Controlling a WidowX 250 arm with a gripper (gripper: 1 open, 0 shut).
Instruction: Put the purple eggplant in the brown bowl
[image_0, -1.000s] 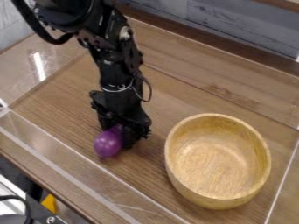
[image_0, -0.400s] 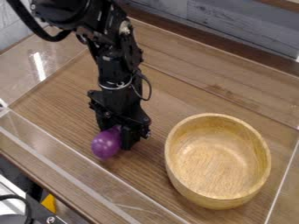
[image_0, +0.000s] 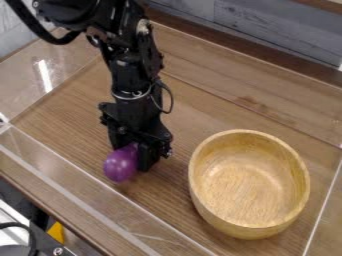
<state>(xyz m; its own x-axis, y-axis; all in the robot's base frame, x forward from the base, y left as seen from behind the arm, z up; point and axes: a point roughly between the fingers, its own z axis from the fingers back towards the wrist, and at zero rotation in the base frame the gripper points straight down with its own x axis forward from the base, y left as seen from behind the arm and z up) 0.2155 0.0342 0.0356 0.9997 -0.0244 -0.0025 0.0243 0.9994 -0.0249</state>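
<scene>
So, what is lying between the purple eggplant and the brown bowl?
Nothing is lying there: between the purple eggplant and the brown bowl, the camera view shows only the black gripper and bare wooden table.

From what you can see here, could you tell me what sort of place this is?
Probably a lab test bench: a black robot arm works on a wooden table edged with clear panels, with only a toy eggplant and a bowl on it.
</scene>
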